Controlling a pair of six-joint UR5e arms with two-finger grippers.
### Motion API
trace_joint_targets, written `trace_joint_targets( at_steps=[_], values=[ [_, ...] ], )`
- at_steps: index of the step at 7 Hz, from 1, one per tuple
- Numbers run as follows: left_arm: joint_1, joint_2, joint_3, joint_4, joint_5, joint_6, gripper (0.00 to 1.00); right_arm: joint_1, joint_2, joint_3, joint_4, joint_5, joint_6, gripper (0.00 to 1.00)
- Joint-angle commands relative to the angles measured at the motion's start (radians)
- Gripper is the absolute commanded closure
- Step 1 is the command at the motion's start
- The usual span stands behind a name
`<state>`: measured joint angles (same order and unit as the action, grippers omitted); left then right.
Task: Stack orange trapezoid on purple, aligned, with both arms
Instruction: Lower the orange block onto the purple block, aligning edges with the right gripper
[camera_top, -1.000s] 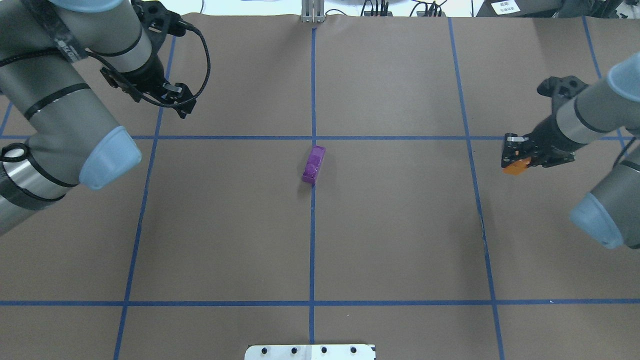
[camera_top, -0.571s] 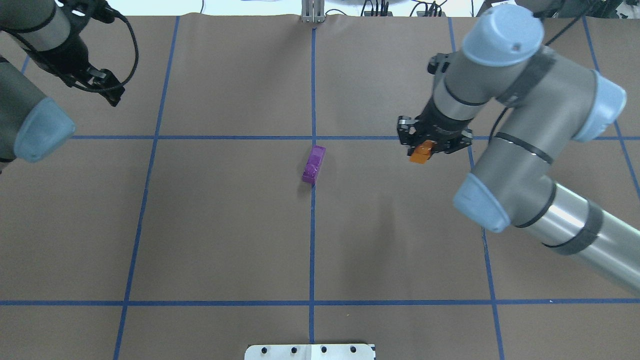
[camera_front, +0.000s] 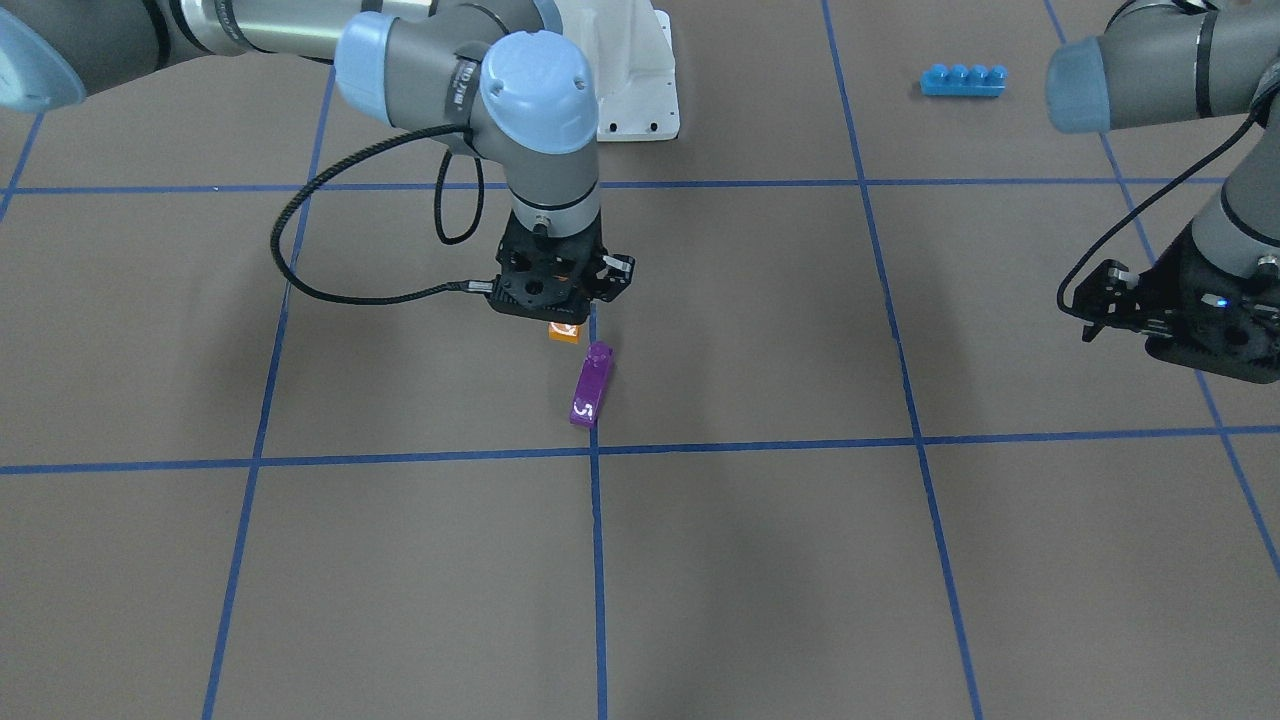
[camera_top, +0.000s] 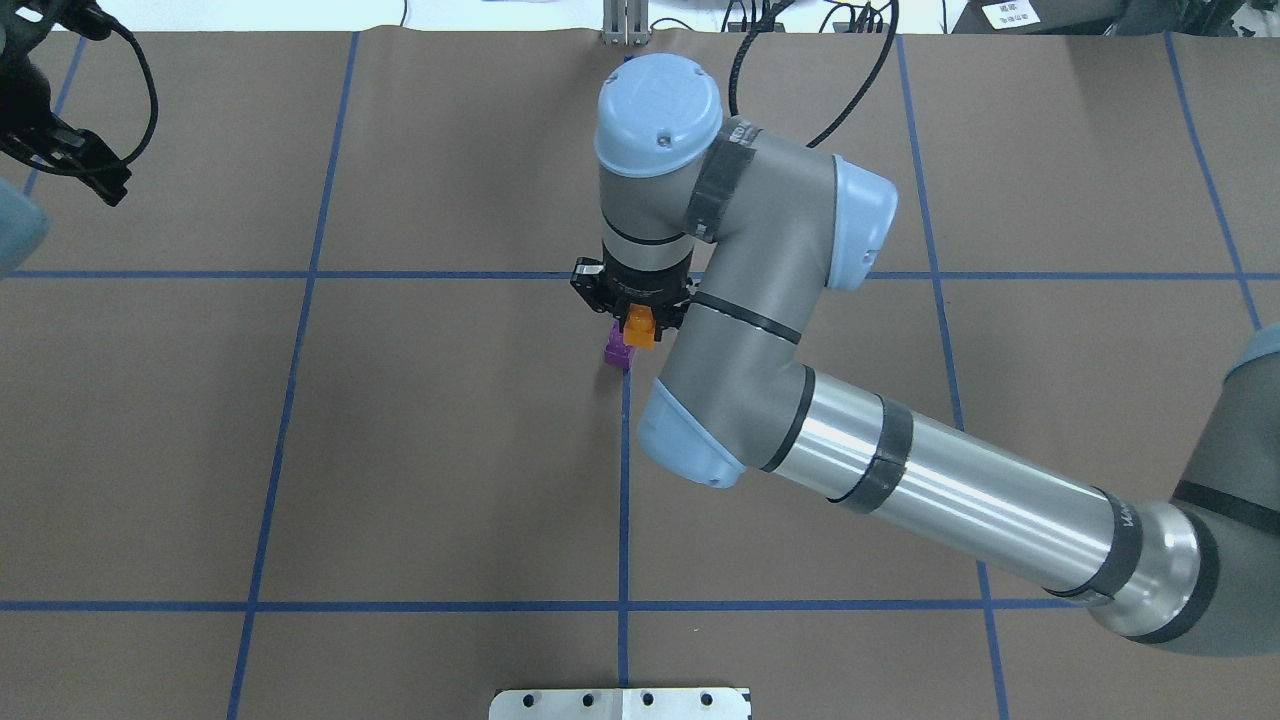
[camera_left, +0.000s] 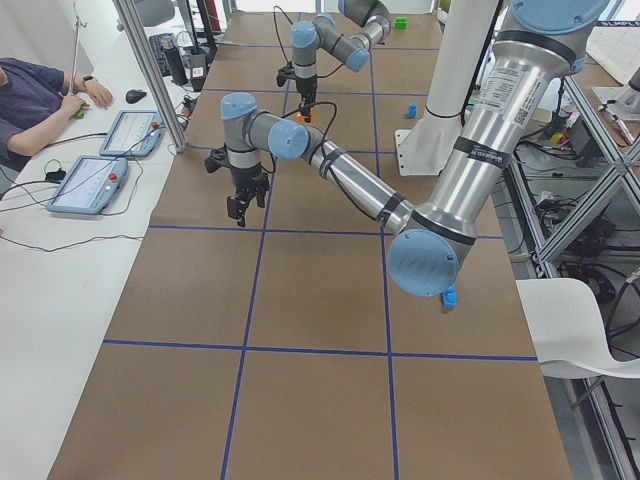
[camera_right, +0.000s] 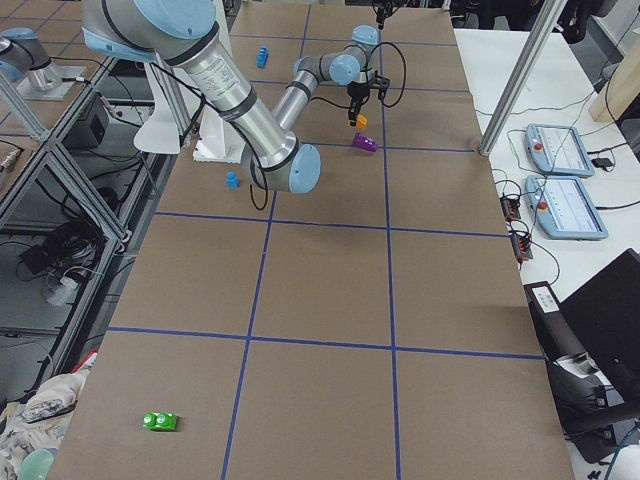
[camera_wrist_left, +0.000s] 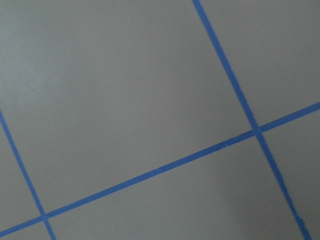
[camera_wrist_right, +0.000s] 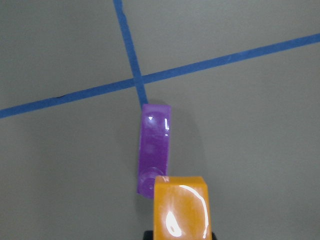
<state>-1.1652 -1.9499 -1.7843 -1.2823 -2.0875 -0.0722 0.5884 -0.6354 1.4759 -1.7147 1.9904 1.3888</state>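
Observation:
The purple brick (camera_front: 590, 397) lies near the table's middle on a blue tape line, and shows partly in the overhead view (camera_top: 618, 353). My right gripper (camera_top: 638, 315) is shut on the orange trapezoid (camera_top: 639, 330) and holds it well above the purple brick's stud end. The right wrist view shows the orange trapezoid (camera_wrist_right: 180, 210) overlapping the near end of the purple brick (camera_wrist_right: 155, 150). The two bricks do not touch. My left gripper (camera_front: 1085, 305) is open and empty, far off at the table's left side (camera_top: 108, 185).
A long blue four-stud brick (camera_front: 962, 80) lies near the white base (camera_front: 635, 90). A small blue brick (camera_right: 231, 180) and a green brick (camera_right: 160, 421) lie far from the middle. A white plate (camera_top: 620, 703) sits at the front edge.
My right arm has swung left from the table's right side to the middle, carrying the orange trapezoid over the purple brick. My left arm has drawn back further left.

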Motion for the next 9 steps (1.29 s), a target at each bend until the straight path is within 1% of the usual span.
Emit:
trace_joint_targets(
  at_steps=[1,2,4,9],
  values=[
    [-0.007,0.009,0.002,0.000,0.000,0.012,0.00,-0.007,0.034,-0.119,0.110,-0.008,0.067,1.00],
    [-0.005,0.009,0.002,0.000,0.000,0.012,0.00,-0.002,0.034,-0.126,0.110,-0.007,0.138,1.00],
    [-0.005,0.011,0.002,0.000,0.000,0.012,0.00,-0.002,0.030,-0.138,0.110,-0.008,0.192,1.00],
    [-0.004,0.022,0.002,-0.014,0.000,0.012,0.00,-0.013,0.030,-0.167,0.115,-0.024,0.194,1.00]
  ],
)
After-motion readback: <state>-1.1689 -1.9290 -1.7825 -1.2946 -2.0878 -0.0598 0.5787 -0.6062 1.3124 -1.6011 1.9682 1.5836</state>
